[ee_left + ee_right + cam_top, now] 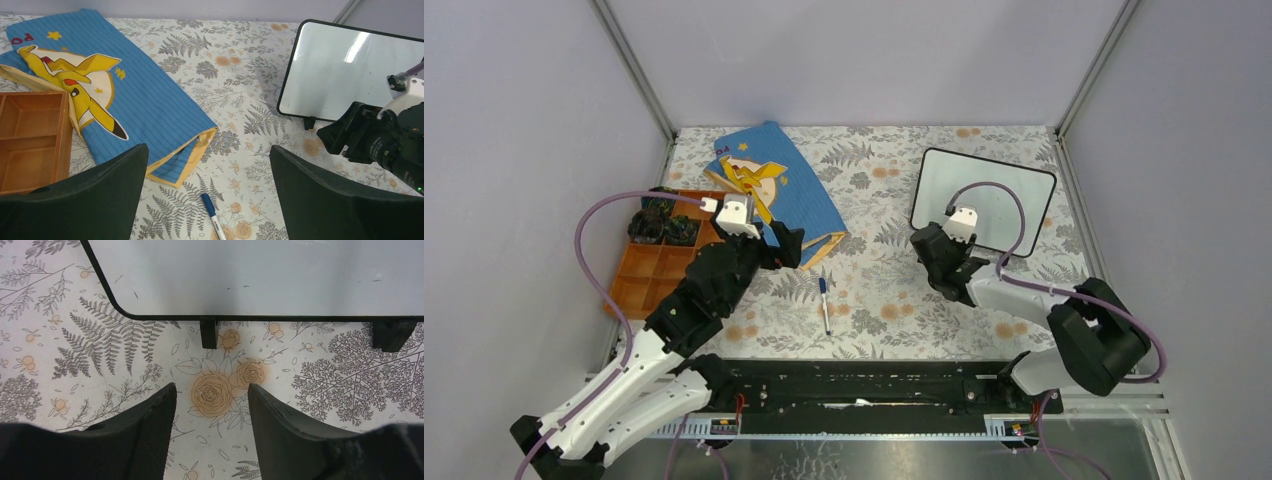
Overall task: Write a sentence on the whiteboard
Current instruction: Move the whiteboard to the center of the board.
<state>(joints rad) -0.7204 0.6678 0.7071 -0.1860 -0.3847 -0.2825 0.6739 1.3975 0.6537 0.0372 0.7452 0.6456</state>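
Looked down on a tabletop [874,175] covered in a pale cloth printed with grey ferns and orange flowers. Found at the far left a large soft blue striped piece of fabric with a yellow cartoon creature on it, lying flat and showing a yellow edge at the near corner. Found at the far right the whiteboard [984,165], a small glossy white rectangle in a thin black rounded frame, propped at a tilt on little black feet [209,333] and well apart from the blue fabric. Made out only glare and a few faint dark specks on its white face in the wrist views. Noted an orange wooden compartment tray [639,290] at the left edge, just beside the blue fabric, with dark lumps [662,222] in the far cells, too small to identify. Caught the left claw [792,247] hovering by the blue fabric's near corner, spread wide with nothing between the black fingers [100,190]. Caught the right claw [929,252] low over the cloth just in front of the whiteboard's lower edge, near one foot, parted to a moderate gap and gripping nothing. Picked out a slim white marker pen with a blue cap [824,305], lying loose on the cloth between the two claws, near the blue fabric's corner and touched by neither.
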